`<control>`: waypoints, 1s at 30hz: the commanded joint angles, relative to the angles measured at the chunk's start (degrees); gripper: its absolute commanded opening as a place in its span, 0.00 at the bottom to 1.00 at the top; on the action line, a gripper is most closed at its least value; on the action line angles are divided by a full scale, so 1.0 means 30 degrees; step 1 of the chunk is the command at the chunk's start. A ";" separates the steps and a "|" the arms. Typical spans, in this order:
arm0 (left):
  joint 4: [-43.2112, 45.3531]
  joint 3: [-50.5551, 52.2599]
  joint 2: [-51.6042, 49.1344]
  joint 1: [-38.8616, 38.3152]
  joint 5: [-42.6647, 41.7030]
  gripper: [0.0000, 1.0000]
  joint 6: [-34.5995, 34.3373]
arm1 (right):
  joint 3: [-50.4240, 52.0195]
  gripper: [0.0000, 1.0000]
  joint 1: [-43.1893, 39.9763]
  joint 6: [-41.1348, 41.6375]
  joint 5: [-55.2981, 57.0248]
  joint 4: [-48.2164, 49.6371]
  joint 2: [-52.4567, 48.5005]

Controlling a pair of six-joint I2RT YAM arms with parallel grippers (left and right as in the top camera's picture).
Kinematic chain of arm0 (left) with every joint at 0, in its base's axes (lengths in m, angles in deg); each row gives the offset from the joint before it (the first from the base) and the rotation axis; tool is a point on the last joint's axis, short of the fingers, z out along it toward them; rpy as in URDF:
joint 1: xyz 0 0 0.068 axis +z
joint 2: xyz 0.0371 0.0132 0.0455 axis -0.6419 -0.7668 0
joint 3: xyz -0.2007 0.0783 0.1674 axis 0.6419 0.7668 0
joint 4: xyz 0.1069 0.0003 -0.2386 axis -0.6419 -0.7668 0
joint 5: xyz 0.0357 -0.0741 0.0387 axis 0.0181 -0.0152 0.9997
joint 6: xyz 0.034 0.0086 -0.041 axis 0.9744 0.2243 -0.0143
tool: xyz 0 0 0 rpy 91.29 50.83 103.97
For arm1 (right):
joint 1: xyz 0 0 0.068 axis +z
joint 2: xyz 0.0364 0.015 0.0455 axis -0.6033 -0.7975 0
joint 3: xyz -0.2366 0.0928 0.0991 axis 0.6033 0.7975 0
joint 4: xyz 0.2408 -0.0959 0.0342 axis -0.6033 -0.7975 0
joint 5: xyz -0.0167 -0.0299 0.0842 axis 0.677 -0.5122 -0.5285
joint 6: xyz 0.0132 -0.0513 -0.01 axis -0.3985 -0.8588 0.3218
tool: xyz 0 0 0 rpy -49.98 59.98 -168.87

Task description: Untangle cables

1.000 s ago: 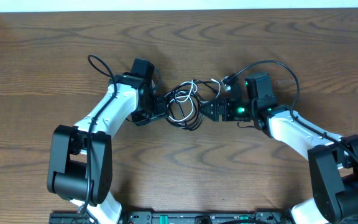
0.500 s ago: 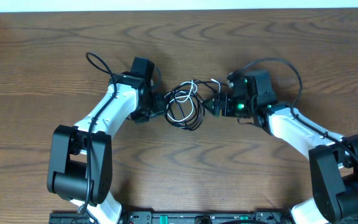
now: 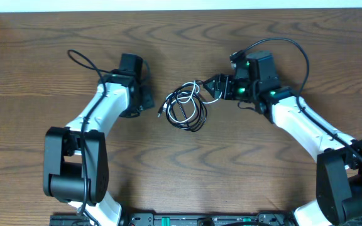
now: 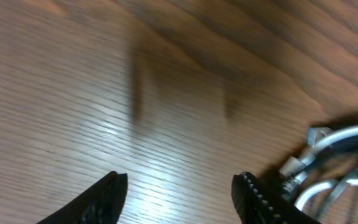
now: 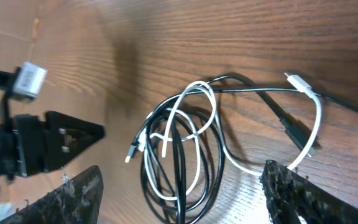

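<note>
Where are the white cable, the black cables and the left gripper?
white cable (image 5: 319, 115): right wrist view, curve below its plug.
black cables (image 5: 180, 180): right wrist view, middle strands of the coil.
left gripper (image 4: 180, 186): left wrist view, gap midway between its open fingertips.

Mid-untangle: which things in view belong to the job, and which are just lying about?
Job: thin black cables with plug ends; thin white cable tangled among them.
Not the job: thick black wires on the robot arms; brown wooden table.
</note>
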 commanded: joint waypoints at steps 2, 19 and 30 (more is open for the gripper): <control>-0.0051 -0.0204 0.0350 0.0816 0.0444 0.56 0.0175 | 0.0364 0.79 0.1596 0.0036 0.2113 -0.0131 0.0044; 0.0080 -0.0204 0.0350 0.1151 -0.1865 0.55 0.0350 | 0.0423 0.68 0.4313 -0.1297 0.7825 -0.0015 -0.1923; 0.0619 -0.0204 0.0350 0.1151 -0.4255 0.56 0.2186 | 0.0270 0.01 0.3912 -0.1319 0.4160 -0.0583 -0.2878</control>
